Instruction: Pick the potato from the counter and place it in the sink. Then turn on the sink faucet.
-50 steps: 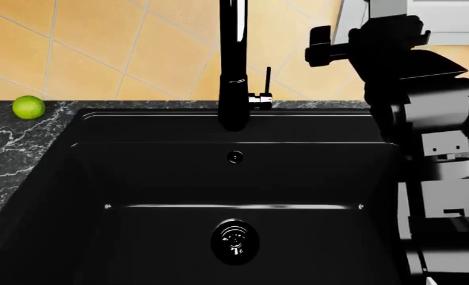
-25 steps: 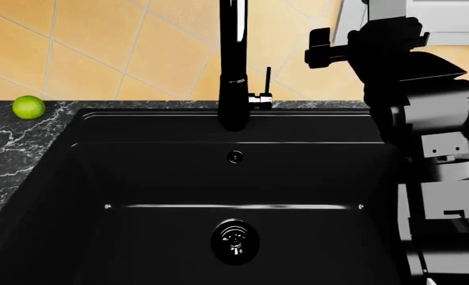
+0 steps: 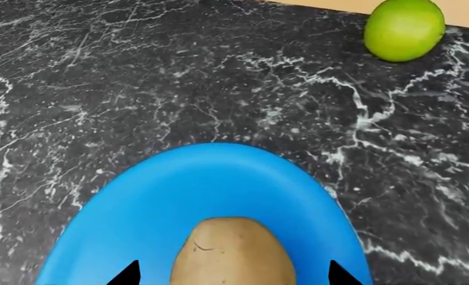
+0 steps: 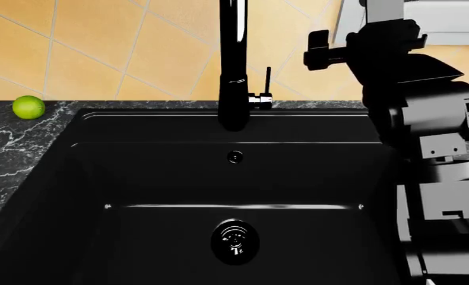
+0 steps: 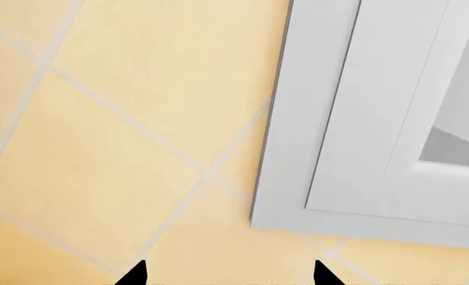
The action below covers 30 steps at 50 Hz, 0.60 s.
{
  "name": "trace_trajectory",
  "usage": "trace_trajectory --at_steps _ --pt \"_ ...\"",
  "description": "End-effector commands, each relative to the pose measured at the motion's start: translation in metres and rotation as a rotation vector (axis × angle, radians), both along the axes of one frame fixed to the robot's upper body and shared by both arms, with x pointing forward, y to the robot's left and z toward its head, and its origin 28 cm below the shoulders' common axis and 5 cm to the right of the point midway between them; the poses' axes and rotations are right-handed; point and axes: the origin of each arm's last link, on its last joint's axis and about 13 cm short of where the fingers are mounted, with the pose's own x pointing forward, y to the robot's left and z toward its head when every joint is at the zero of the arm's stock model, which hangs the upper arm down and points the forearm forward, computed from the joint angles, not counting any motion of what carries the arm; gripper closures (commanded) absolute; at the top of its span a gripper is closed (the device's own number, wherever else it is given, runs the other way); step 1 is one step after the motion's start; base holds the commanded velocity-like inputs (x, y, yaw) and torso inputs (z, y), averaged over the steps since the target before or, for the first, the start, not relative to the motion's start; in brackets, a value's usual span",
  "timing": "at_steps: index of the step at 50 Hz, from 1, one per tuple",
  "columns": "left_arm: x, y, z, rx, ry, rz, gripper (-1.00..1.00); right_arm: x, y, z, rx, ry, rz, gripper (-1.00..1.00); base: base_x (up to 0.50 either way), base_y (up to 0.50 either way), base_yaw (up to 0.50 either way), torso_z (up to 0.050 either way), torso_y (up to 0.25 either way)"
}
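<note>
On the counter (image 3: 100,89) left of the sink (image 4: 234,178), the potato (image 3: 233,252) lies on a blue plate (image 3: 211,190) between the open left gripper (image 3: 233,274) tips; descend centred, then close. The raised right gripper (image 5: 228,273) faces wall tiles, spread and empty

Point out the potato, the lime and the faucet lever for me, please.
potato (image 3: 231,254): left wrist view, middle of its skin.
lime (image 3: 404,29): left wrist view, its centre.
faucet lever (image 4: 267,80): head view, thin upright rod.
</note>
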Motion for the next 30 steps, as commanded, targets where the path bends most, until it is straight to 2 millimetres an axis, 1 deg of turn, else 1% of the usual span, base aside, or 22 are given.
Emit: trace_trajectory --at_steps 1,11,23,26,27,30 --pt "0.0008 0.0017 -0.0052 -0.006 0.007 0.003 -1.00 0.0006 0.0001 -0.0022 0.001 0.003 0.001 -1.00 0.00 0.00 0.00 0.000 0.000" --pt "0.0017 0.0013 -0.0113 -0.015 0.014 0.001 -1.00 0.0007 0.0001 -0.0028 0.000 0.005 0.002 -1.00 0.00 0.00 0.00 0.000 0.000" --pt "0.0021 0.0013 -0.0142 -0.021 0.021 0.004 -1.00 0.0004 0.0007 -0.0034 0.000 0.006 0.004 -1.00 0.00 0.00 0.00 0.000 0.000" --pt "0.0022 0.0008 -0.0123 -0.021 0.016 0.000 -1.00 0.0011 0.0009 -0.0036 0.000 0.006 0.005 -1.00 0.00 0.00 0.00 0.000 0.000" --pt "0.0019 0.0007 -0.0110 -0.022 0.012 0.000 1.00 0.0012 0.0010 -0.0034 0.001 0.006 0.006 -1.00 0.00 0.00 0.00 0.000 0.000" --pt "0.0013 -0.0001 -0.0064 -0.023 -0.013 0.001 1.00 0.0013 0.0010 -0.0028 0.001 0.005 0.005 -1.00 0.00 0.00 0.00 0.000 0.000"
